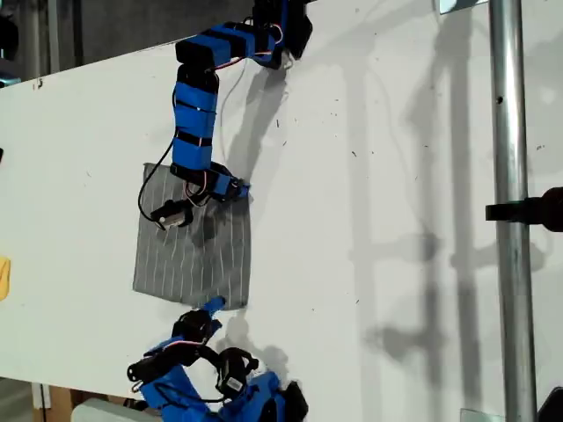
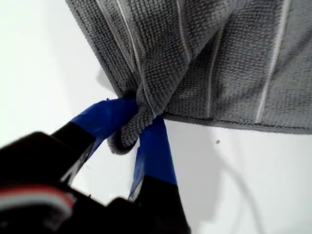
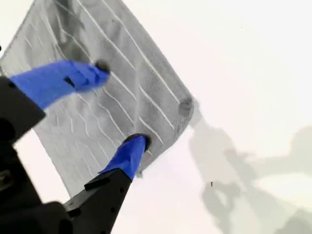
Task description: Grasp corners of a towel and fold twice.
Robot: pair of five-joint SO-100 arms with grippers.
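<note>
Your first gripper (image 2: 139,126) pinches a corner (image 2: 127,132) of the towel (image 1: 193,242), at 6 o'clock on the table (image 1: 369,132), ready for lifting; your second gripper (image 3: 119,107) spreads open over the 12 o'clock edge.

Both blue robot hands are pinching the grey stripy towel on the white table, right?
Not quite. Only my first gripper is pinching the towel; the first wrist view shows its jaws shut on a corner. In the second wrist view my second gripper hangs over the towel, jaws open.
</note>
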